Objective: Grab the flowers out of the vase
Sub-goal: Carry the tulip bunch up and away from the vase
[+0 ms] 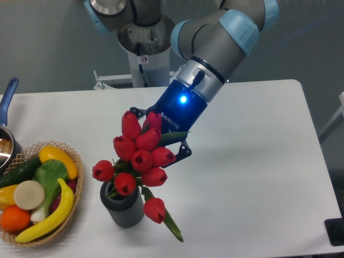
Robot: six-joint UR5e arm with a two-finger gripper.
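A single fixed camera covers the scene, set high in front of the white desk (258, 134) and tilted steeply down, so the top fills most of the frame. It faces the robot's grey mounting column (145, 48) at the desk's far edge, with a plain grey wall behind. The view is moderately close: the desk's left side is cut off, cropping the woven wicker basket of fruit and vegetables (40, 196) and the metal pot with a blue handle (6, 123), and its near edge is cropped too. Its rounded far right corner shows. The arm's upper joints run out of the top.
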